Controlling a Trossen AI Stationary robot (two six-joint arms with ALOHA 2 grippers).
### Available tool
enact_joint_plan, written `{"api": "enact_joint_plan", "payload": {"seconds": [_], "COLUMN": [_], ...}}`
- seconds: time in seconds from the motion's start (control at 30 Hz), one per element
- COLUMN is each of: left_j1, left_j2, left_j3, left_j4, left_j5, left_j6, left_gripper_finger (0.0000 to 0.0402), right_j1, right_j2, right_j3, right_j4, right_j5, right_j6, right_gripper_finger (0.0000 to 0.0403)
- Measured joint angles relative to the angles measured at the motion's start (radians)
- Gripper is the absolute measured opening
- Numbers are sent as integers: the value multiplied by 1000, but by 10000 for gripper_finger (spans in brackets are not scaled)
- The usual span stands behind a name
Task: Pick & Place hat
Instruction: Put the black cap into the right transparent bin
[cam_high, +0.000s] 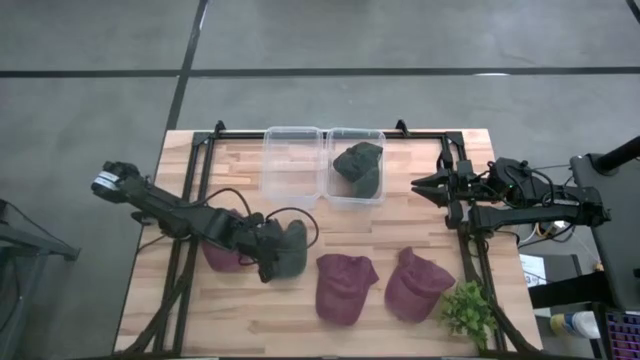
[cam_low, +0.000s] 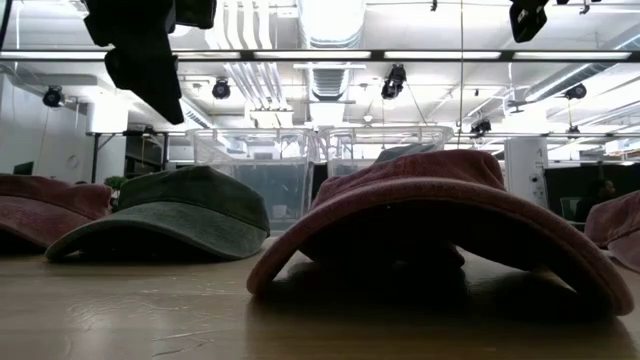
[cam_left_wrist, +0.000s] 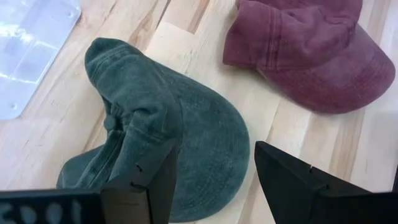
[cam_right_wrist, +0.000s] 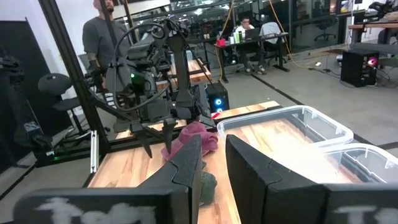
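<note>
Left tool (cam_left_wrist: 214, 183) hangs right over the green hat (cam_left_wrist: 168, 134), fingers about half open, nothing between them, one finger over the crumpled crown, the other out past the brim edge over bare bench (cam_high: 400, 225). That green hat is our landmark: it lies flat on the wood, with a maroon hat (cam_high: 222, 256) just beside it under the left arm, and a second maroon hat (cam_high: 344, 286) near it on the other side. A third maroon hat (cam_high: 418, 283) sits further along, then a small green plant (cam_high: 468, 312) at the bench corner. Well beyond the green hat stand two clear bins (cam_high: 323, 165), one already holding a dark hat (cam_high: 358, 167). Right tool (cam_high: 428, 187) waits beside those bins, fingers nearly together, empty.

Risks, as I judge them: with the tool offset toward the brim, a descent could pinch only thin cloth, so the hat may slip free on the lift. Dragging could nudge the neighbouring maroon hat.
</note>
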Motion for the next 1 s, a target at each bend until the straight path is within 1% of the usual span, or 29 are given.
{"api": "enact_joint_plan", "payload": {"seconds": [0.17, 0.23, 0.4, 0.47, 0.63, 0.77, 1.0], "left_j1": [0, 0, 0, 0, -1, -1, 0], "left_j2": [0, 0, 1, 2, 2, 2, 2], "left_j3": [0, 0, 0, 0, -4, -36, -98], "left_j4": [-1, -1, -4, -4, -2, -7, -5], "left_j5": [0, -16, -120, -136, -136, -136, -131], "left_j6": [3, 5, 9, 11, 45, 47, -19], "left_gripper_finger": [207, 207, 207, 207, 207, 207, 206], "right_j1": [0, 0, 0, 0, 0, 0, 0], "right_j2": [0, 0, 0, 0, 0, 0, 0], "right_j3": [0, 0, 0, 0, 0, 0, 0], "right_j4": [-7, -7, -7, -7, -7, -7, -7], "right_j5": [0, 0, 0, 0, 0, 0, 0], "right_j6": [0, 0, 0, 0, 0, 0, -1], "right_gripper_finger": [68, 68, 68, 68, 68, 68, 68]}}
